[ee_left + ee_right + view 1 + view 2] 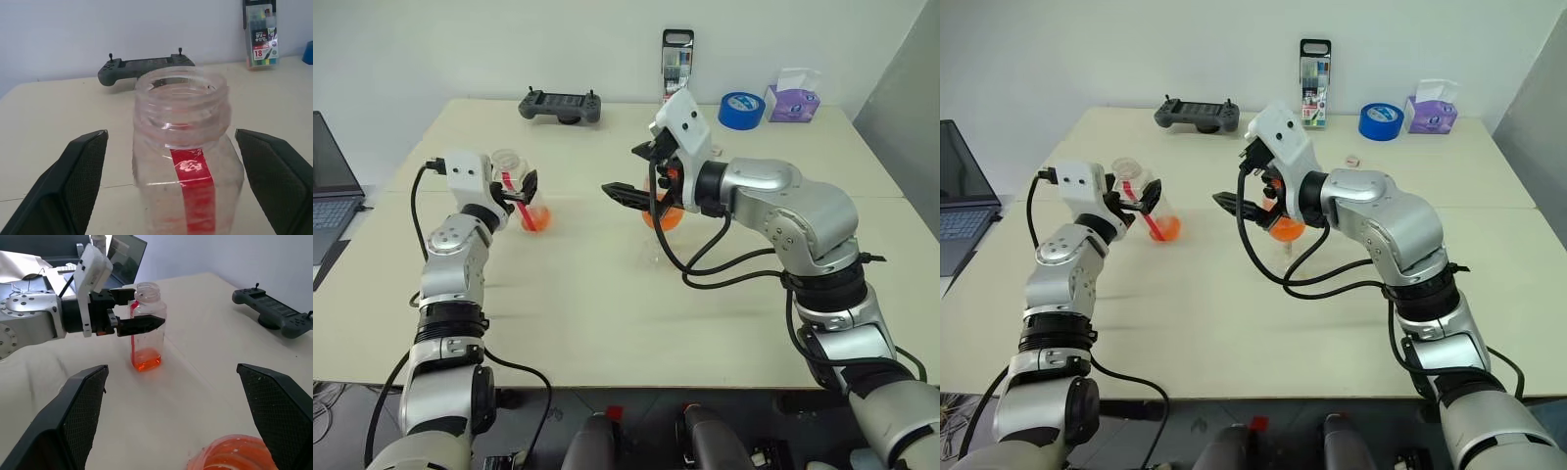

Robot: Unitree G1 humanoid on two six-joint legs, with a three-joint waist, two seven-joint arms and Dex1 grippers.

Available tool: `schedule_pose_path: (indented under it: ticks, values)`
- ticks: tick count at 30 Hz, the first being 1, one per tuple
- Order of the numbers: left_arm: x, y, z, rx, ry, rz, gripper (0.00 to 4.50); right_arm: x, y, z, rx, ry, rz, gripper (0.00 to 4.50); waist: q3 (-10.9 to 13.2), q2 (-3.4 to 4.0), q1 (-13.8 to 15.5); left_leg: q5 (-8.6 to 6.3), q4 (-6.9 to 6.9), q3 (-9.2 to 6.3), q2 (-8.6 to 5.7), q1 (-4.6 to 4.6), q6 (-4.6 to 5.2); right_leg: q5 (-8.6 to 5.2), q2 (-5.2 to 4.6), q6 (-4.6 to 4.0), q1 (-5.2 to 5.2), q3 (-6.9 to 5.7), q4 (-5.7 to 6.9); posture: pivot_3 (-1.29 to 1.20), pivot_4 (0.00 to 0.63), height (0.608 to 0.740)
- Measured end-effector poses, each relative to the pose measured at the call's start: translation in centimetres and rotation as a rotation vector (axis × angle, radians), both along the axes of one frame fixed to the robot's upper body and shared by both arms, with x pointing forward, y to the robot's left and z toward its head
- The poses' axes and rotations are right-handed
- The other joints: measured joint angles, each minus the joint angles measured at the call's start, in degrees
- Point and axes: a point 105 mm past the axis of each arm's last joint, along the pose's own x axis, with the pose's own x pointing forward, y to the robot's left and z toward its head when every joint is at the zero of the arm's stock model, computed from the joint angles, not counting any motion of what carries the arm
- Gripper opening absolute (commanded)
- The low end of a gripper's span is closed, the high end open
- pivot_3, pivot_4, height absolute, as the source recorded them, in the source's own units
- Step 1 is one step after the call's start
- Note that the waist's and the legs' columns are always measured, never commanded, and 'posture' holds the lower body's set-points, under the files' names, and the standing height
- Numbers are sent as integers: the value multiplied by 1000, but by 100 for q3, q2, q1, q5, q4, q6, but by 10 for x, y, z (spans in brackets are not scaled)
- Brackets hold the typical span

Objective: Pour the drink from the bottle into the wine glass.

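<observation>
Standing upright between my left gripper's spread fingers, the bottle is clear plastic, uncapped, with a red label strip down its side and a shallow layer of orange-red drink at its base. Its long axis runs vertical, mouth up. I see a gap on each side, so neither finger touches it. My right gripper is also wide apart, holding nothing; the wine glass, filled with orange liquid, sits just below and between its fingers.
</observation>
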Motion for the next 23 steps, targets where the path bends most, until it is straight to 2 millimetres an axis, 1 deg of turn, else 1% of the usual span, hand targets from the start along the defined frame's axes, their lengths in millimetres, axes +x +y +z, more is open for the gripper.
schedule_pose_path:
  ticks: [4, 6, 9, 11, 13, 14, 15, 17, 19, 21, 23]
  values:
    - [-8, -8, 13, 6, -12, -36, 4463, 0, -4, 2, -7, -13, 14, 4500, 0, 0, 1, 0, 0, 0, 0, 0, 0, 0, 0, 0, 0, -1, -2, 0, 150, 740]
    - [-14, -14, 23, 32, -20, -79, 4463, -1, -9, 3, -18, -25, 26, 4500, 0, 0, 1, 0, -1, -1, 0, -3, 0, 0, 0, 0, 0, -2, -4, 0, 150, 740]
    - [-25, -16, 47, 96, -54, -117, 4463, 0, -25, 13, -7, -45, 20, 4500, 0, 0, 3, 0, -2, 3, -1, 0, 0, 0, 0, 0, 2, 1, -6, 0, 150, 740]
    - [-30, -11, 60, 153, -66, -118, 4463, -1, -34, 21, 19, -52, 28, 4500, 1, 0, 2, 0, -4, 3, 0, 2, 0, 0, 1, 0, 2, 0, -6, 0, 150, 740]
    - [-35, -8, 78, 216, -93, -120, 4463, -5, -45, 29, 60, -64, 37, 4500, 1, 0, 3, 0, -5, -1, 2, 2, 0, -1, 5, 1, 4, -4, -7, 0, 150, 740]
    - [-37, -10, 87, 235, -111, -137, 4463, -7, -51, 31, 78, -64, 43, 4500, 1, 0, 4, 0, -7, 2, 1, 4, 0, -1, 4, 1, 6, -2, -8, 0, 150, 740]
    - [-40, -17, 93, 239, -124, -192, 4463, -11, -59, 32, 97, -59, 53, 4500, 1, 0, 22, 0, -7, 0, 0, -1, 0, -1, 4, 1, 9, -7, -13, 0, 150, 740]
    - [-51, -36, 98, 236, -123, -345, 4463, -19, -75, 32, 123, -43, 60, 4500, 1, 1, 34, 0, -6, 3, -6, -1, 0, -1, 1, 2, 14, -4, -19, 0, 150, 740]
    - [-61, -53, 93, 229, -82, -506, 4463, -30, -96, 28, 115, -27, 48, 4500, 1, 0, 31, 0, -5, 10, -9, -1, 0, -2, 0, 2, 14, 2, -21, 0, 150, 740]
    - [-66, -59, 83, 244, -18, -586, 4463, -39, -114, 19, 78, 3, 21, 4500, 1, 0, 19, -1, -6, 14, -9, 2, 1, -2, 1, 3, 15, 7, -20, 0, 150, 740]
    - [-67, -60, 74, 253, 35, -620, 4463, -46, -130, 4, 28, 54, -16, 4500, 1, 0, 18, -1, -4, 16, -5, 7, 2, -3, 2, 4, 16, 7, -15, 0, 150, 740]
